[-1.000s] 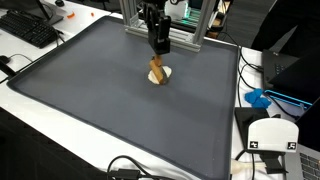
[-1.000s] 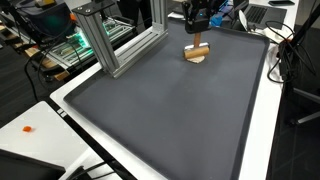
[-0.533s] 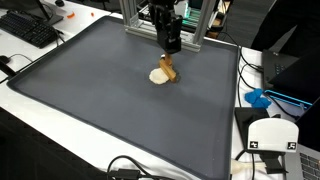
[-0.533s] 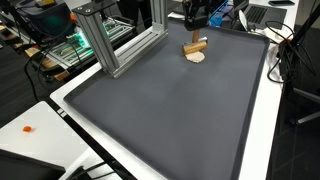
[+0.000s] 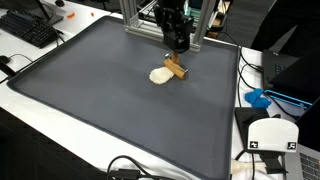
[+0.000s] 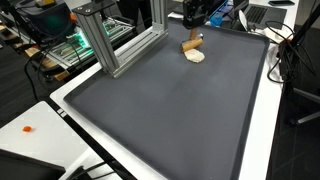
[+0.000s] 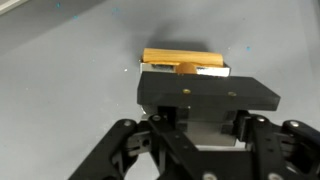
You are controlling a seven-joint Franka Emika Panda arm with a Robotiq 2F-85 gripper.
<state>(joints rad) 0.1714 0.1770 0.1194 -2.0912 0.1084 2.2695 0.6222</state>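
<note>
The wooden tool [image 5: 176,69] stands tilted near the far edge of the grey mat [image 5: 100,110]. Its lower end rests on the mat just beside the white disc [image 5: 158,76], and we cannot tell if the two touch. Its upper end goes up to the gripper [image 5: 179,46]. In the wrist view we see the tool [image 7: 165,57] as a wooden bar across the picture, with a rounded wooden end between the bar and the black block. The jaws are drawn together, so we judge they are clamped on this upper end. We think the grip is at the top so that the low end is free to work against the mat. The disc lies flat, apart from the fingers. The aluminium frame [image 6: 110,45] stands at the mat's edge, and a keyboard [image 5: 30,28] lies off the mat.
</note>
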